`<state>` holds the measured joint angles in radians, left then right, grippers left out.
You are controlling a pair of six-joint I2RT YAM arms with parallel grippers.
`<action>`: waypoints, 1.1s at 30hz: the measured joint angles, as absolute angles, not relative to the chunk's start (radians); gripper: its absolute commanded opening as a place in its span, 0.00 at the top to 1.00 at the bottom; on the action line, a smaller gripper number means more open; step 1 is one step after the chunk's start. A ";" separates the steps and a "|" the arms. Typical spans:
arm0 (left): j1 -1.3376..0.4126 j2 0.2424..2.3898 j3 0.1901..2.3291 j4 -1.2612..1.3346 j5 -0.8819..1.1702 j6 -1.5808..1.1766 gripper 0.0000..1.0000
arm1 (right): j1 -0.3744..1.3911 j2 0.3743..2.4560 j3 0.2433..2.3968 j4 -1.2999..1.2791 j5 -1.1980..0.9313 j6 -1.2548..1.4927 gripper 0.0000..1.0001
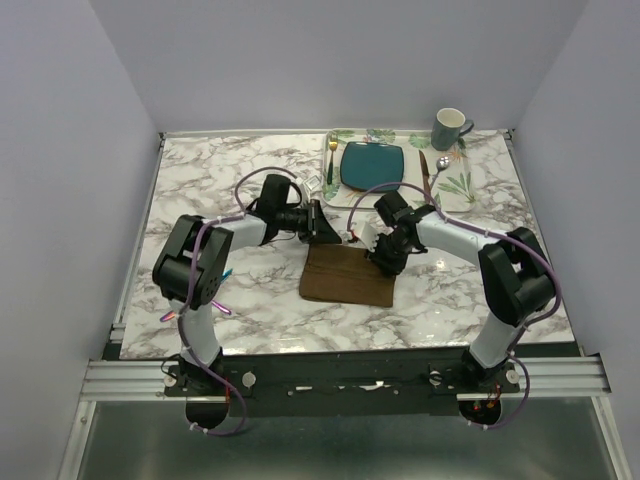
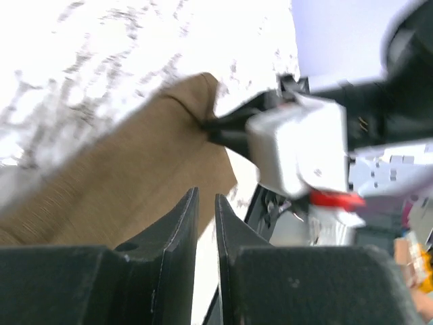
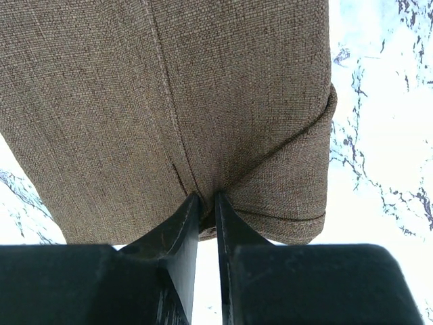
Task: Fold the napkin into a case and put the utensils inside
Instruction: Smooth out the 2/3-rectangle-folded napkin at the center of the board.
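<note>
The brown napkin (image 1: 345, 277) lies folded into a rectangle on the marble table, between my two arms. My right gripper (image 1: 383, 258) is at its right edge, and in the right wrist view its tips (image 3: 207, 198) are at a fold of the napkin (image 3: 203, 88). My left gripper (image 1: 322, 228) hovers at the napkin's far left corner. Its jaws (image 2: 206, 200) stand a narrow gap apart with napkin and table showing between them and the napkin (image 2: 122, 176) just beyond. Slim purple-pink utensils (image 1: 170, 315) peek out beside the left arm's base, mostly hidden.
At the back right a leaf-printed placemat (image 1: 470, 185) carries a teal plate (image 1: 372, 165), a gold fork (image 1: 333, 158), a dark knife (image 1: 424, 176) and a spoon (image 1: 441, 163). A grey-green mug (image 1: 450, 128) stands behind them. The right arm's white wrist (image 2: 298, 156) takes up the right part of the left wrist view.
</note>
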<state>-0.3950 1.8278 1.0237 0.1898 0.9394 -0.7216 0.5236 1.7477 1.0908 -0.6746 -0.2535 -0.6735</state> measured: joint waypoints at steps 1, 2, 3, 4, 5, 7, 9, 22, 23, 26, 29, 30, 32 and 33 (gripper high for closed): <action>-0.396 1.854 1.028 0.206 0.935 -0.732 0.80 | 0.524 1.749 1.092 -0.675 -0.254 -0.672 0.74; -0.397 1.889 1.035 0.224 0.927 -0.747 0.81 | 0.524 1.749 1.093 -0.677 -0.254 -0.672 0.73; -0.397 1.929 1.042 0.240 0.917 -0.758 0.82 | 0.524 1.750 1.096 -0.680 -0.255 -0.669 0.73; -0.397 1.954 1.044 0.247 0.912 -0.763 0.83 | 0.524 1.752 1.097 -0.682 -0.255 -0.668 0.71; -0.397 1.984 1.047 0.247 0.905 -0.765 0.85 | 0.524 1.752 1.098 -0.683 -0.256 -0.665 0.70; -0.397 2.043 1.047 0.237 0.888 -0.757 0.86 | 0.524 1.752 1.103 -0.690 -0.257 -0.658 0.66; -0.393 2.073 1.042 0.230 0.887 -0.752 0.86 | 0.523 1.752 1.114 -0.709 -0.266 -0.646 0.63; -0.388 2.070 1.035 0.243 0.891 -0.717 0.87 | 0.447 1.726 1.398 -0.885 -0.520 -0.464 0.62; -0.388 2.070 1.035 0.243 0.891 -0.715 0.87 | 0.432 1.744 1.422 -0.887 -0.542 -0.440 0.63; -0.388 2.069 1.032 0.247 0.891 -0.711 0.87 | 0.396 1.808 1.465 -0.886 -0.581 -0.391 0.67; -0.388 2.069 1.031 0.247 0.891 -0.705 0.87 | 0.355 1.890 1.456 -0.890 -0.600 -0.362 0.70; -0.388 2.069 1.031 0.247 0.891 -0.704 0.87 | 0.344 1.905 1.438 -0.891 -0.601 -0.358 0.71; -0.388 2.069 1.031 0.248 0.891 -0.704 0.87 | 0.327 1.909 1.386 -0.895 -0.601 -0.355 0.74; -0.388 2.069 1.031 0.248 0.891 -0.704 0.87 | 0.326 1.910 1.362 -0.898 -0.600 -0.354 0.75</action>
<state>-0.3882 2.0686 1.0313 0.2481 0.8913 -0.7040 0.3260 1.9099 1.3624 -0.8978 -0.6003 -0.3542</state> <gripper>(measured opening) 0.136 0.288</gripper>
